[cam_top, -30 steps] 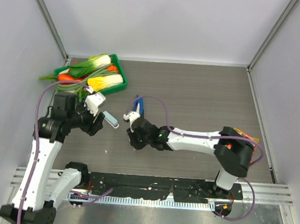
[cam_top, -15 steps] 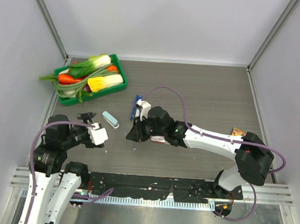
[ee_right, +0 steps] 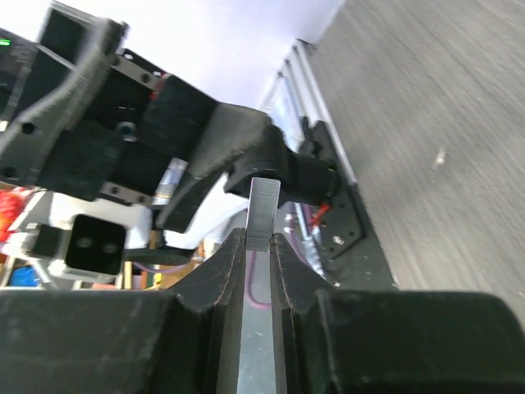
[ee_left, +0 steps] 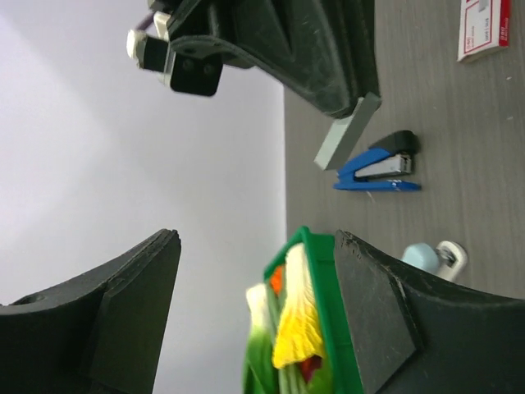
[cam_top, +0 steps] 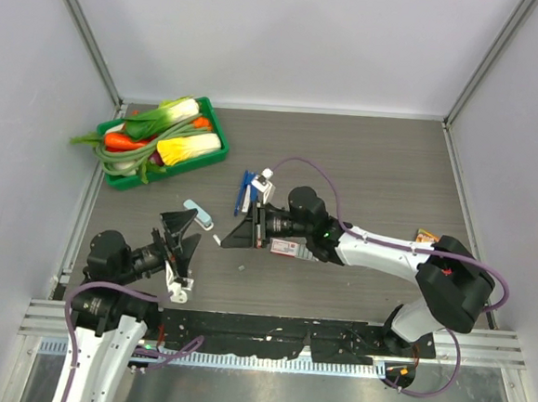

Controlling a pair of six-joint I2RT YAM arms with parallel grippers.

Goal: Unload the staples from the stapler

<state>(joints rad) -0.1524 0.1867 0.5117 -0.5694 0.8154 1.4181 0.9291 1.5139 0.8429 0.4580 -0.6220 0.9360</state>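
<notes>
The dark-blue stapler (cam_top: 243, 191) lies closed on the table just behind my right gripper (cam_top: 231, 239); the left wrist view shows the stapler (ee_left: 379, 170) as well. My right gripper (ee_right: 258, 242) is shut on a silver strip of staples (ee_right: 264, 215), which sticks out past the fingertips. In the left wrist view the same strip of staples (ee_left: 348, 141) hangs above the table. My left gripper (cam_top: 187, 250) is open and empty, facing the strip from a short gap away. Nothing lies between the fingers of my left gripper (ee_left: 256, 246).
A pale teal block (cam_top: 198, 214) lies between the two grippers. A small white and red staple box (cam_top: 287, 248) sits under the right forearm. The green tray (cam_top: 212, 120) with toy vegetables stands at the back left. A small orange item (cam_top: 426, 237) lies at the right.
My left arm pulled back toward the near edge, turned its gripper to face right and opened wider. My right gripper swung round with the staple strip, which now points at the left gripper.
</notes>
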